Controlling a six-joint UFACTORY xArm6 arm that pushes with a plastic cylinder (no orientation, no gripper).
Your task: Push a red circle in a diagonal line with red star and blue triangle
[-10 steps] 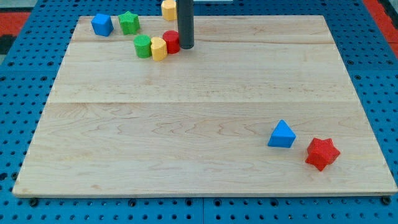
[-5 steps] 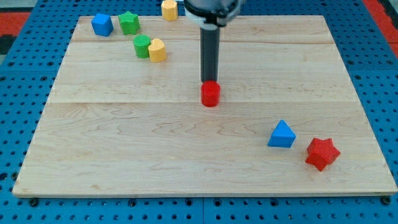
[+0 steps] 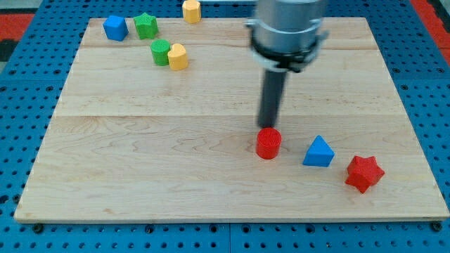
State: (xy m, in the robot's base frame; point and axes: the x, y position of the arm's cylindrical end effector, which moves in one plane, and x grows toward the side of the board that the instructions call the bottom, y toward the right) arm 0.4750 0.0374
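Note:
The red circle [image 3: 268, 143] sits on the wooden board [image 3: 140, 161] right of centre, toward the view's bottom. My tip [image 3: 266, 127] stands just above it in the view, touching or nearly touching its top edge. The blue triangle [image 3: 318, 152] lies a short way to the circle's right. The red star [image 3: 364, 173] lies to the right of and below the triangle. The three run in a line sloping down to the view's right.
At the view's top left stand a blue block [image 3: 115, 27], a green star [image 3: 145, 25], a green circle [image 3: 161, 52], a yellow block [image 3: 178, 56] and another yellow block [image 3: 191, 10] at the board's top edge.
The rod has pushed the red circle from the top-left cluster down and right across the board, to beside the blue triangle. The other blocks have not moved.

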